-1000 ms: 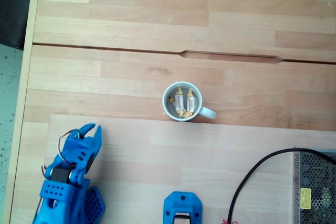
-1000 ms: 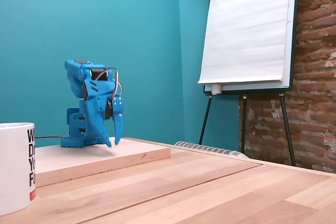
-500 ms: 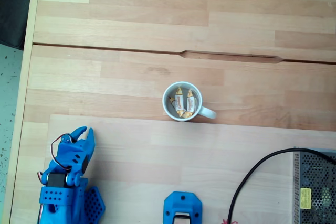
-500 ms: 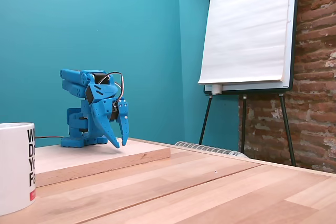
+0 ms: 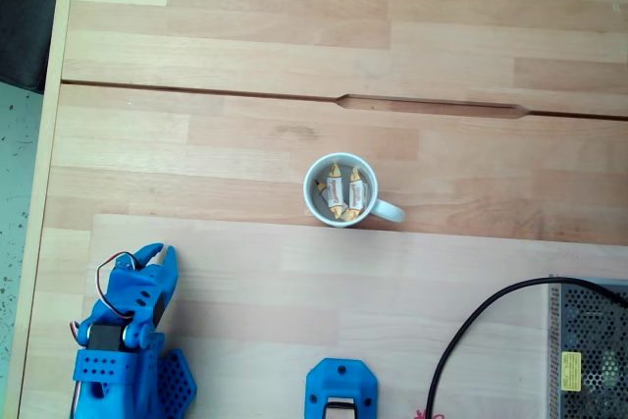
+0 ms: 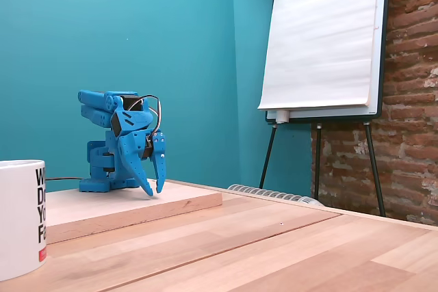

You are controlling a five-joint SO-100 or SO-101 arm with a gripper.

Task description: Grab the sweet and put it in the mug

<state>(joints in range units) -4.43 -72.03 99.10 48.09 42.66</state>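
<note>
Though in mug (image 5: 316,205), sweet (image 5: 335,187) far from end effector (image 5: 157,254)

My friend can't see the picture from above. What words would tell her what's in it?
A white mug with wrapped sweets inside stands in the middle of a wooden table. A blue robot arm is folded up at the lower left corner, its gripper away from the mug, and a black cable curves in at the lower right.

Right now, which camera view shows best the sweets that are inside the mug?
The fixed view from above shows them best: it looks straight into the mug, where the sweets lie with their yellow-orange ends visible. The fixed view from the side shows the mug's white outer wall with black lettering at the left edge; its inside is hidden.
</note>
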